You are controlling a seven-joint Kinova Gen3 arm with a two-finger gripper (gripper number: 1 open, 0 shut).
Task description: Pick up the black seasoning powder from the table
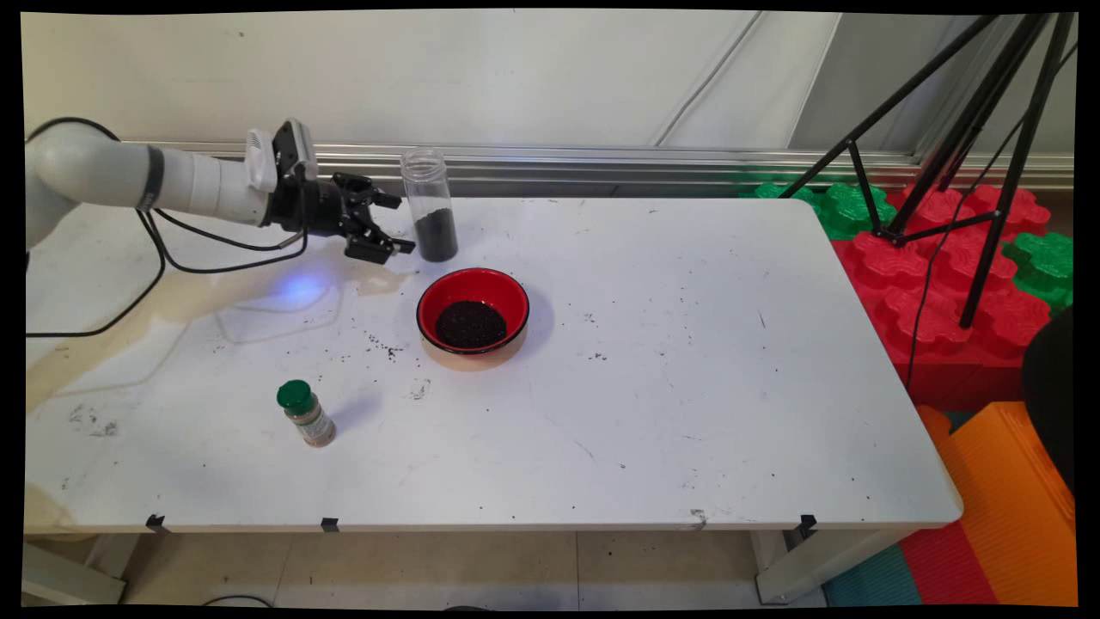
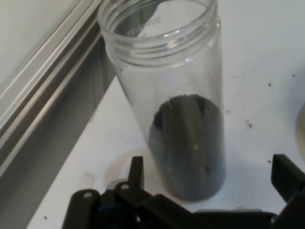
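A tall clear jar (image 1: 429,203) with no lid stands upright near the table's back edge, its lower part filled with dark grains. My gripper (image 1: 397,223) is open just to its left, level with the jar's lower half and apart from it. In the hand view the jar (image 2: 176,105) fills the middle and rises between my two fingers (image 2: 137,172), which stand wide on either side of its base; the gripper (image 2: 209,179) holds nothing. A red bowl (image 1: 473,310) with dark grains inside sits in front of the jar.
A small spice bottle with a green cap (image 1: 306,413) stands toward the table's front left. Spilled grains (image 1: 382,346) dot the white table (image 1: 687,387) left of the bowl. A metal rail (image 1: 601,159) runs along the wall behind. A black tripod (image 1: 971,155) stands on red and green blocks at right.
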